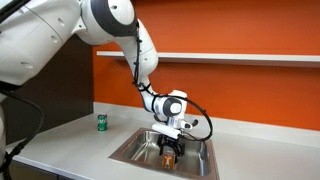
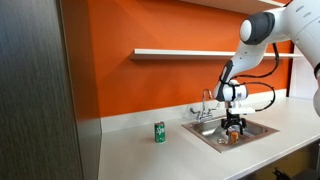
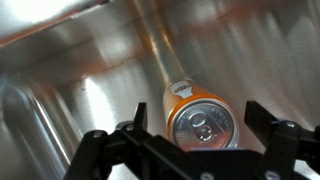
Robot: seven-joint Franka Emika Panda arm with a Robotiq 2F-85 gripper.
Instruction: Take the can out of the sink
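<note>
Can [image 3: 203, 120]: orange, upright in the sink [image 1: 122, 152], which sits near the desk's front edge. Hand [image 3: 190, 140]: down in the basin, spread wide, one finger either side of the can and clear of it, apparently placed for closing. Only the wrist view shows those gaps. Only the exterior views show the green can [image 1: 101, 122], toward the desk's back edge

Orange can [image 3: 205, 120], pale metallic top, upright inside stainless-steel sink [image 3: 70, 60] basin.
</note>
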